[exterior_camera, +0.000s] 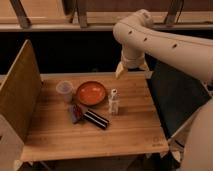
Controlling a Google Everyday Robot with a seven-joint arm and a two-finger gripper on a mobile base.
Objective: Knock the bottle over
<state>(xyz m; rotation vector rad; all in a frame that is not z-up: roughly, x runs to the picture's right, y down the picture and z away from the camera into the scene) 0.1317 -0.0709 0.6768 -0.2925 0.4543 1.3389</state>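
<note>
The bottle (114, 102) is small, slim and clear, with a white cap and a pale label. It stands upright on the wooden table (130, 130), just right of an orange bowl (91, 93). My gripper (131, 70) hangs from the white arm above the table's far edge, behind the bottle and a little to its right, well clear of it. Its two pale yellow fingers (119, 70) point down and stand apart, holding nothing.
A translucent plastic cup (64, 90) stands left of the bowl. A red snack bag (76, 113) and a dark packet (96, 119) lie in front of the bowl. A wooden panel (20, 90) walls the table's left side. A dark panel (175, 95) is at the right.
</note>
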